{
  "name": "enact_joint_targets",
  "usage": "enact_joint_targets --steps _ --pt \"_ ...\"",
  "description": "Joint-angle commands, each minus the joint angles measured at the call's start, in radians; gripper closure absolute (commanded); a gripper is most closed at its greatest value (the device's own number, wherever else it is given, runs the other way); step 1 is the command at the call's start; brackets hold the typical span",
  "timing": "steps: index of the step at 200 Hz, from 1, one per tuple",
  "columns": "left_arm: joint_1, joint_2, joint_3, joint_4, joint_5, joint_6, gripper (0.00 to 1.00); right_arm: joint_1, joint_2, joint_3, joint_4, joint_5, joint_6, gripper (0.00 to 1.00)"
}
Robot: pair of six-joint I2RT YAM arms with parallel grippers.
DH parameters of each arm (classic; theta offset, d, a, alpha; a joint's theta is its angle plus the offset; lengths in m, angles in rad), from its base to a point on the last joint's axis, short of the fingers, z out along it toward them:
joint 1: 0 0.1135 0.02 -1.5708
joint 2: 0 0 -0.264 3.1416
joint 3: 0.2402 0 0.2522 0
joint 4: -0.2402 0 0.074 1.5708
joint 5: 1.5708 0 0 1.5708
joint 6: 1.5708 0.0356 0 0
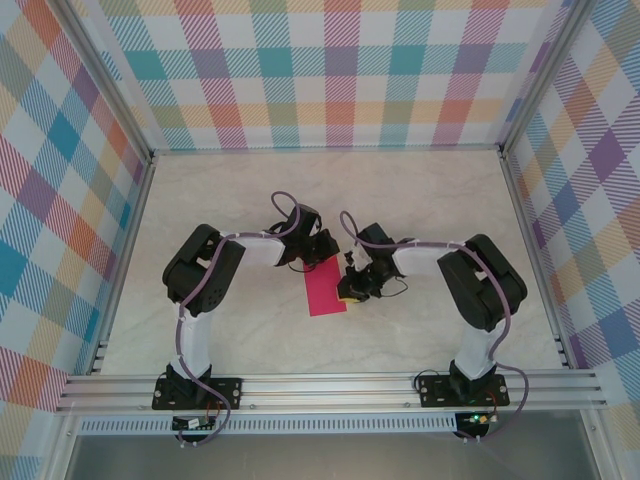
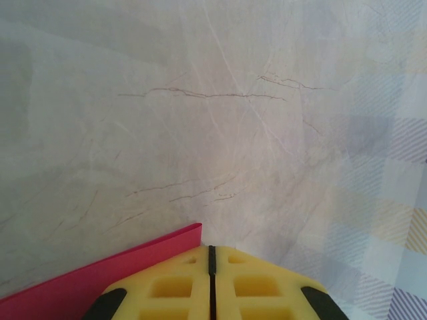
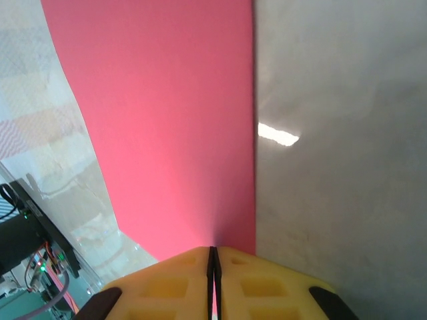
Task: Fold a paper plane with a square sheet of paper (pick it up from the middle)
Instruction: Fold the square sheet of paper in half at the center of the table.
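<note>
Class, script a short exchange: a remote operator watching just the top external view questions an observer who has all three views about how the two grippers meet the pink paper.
Operator: From above, the right gripper sits at the edge of the pink paper. Is it actually gripping?
Observer: No. In the right wrist view its yellow fingers are closed, with a sliver of pink showing through the seam between them.
Operator: And the left gripper, at the far end of the sheet?
Observer: In the left wrist view its yellow fingers are closed too, but the seam is dark with no pink in it. A corner of the paper lies beside and beneath one finger.
</note>
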Motion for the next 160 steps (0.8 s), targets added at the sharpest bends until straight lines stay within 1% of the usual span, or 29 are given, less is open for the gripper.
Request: enact_joint_targets --steps 1,33,51,73,97,123,160 --pt "-0.005 0.017 -0.036 -0.087 -0.081 0.024 0.92 0.027 -0.034 -0.07 -0.073 -0.01 0.01 0.88" --pt "-0.006 0.014 -0.036 -0.087 -0.078 0.027 0.92 0.035 -0.073 -0.096 -0.097 -0.017 0.0 0.87" --pt "-0.006 0.011 -0.036 -0.093 -0.077 0.029 0.92 0.031 -0.117 -0.045 -0.129 0.022 -0.01 0.87" --pt "-0.006 0.01 -0.038 -0.097 -0.075 0.03 0.92 0.028 -0.146 0.033 -0.102 0.058 0.015 0.86" --pt "-0.006 0.011 -0.038 -0.097 -0.068 0.025 0.92 0.026 -0.097 0.114 -0.088 0.146 0.074 0.86" --pt "-0.006 0.012 -0.039 -0.095 -0.058 0.02 0.92 0.025 -0.036 0.15 -0.037 0.223 0.115 0.87" --pt "-0.006 0.01 -0.041 -0.091 -0.05 0.016 0.92 0.023 0.038 0.181 0.033 0.239 0.135 0.88"
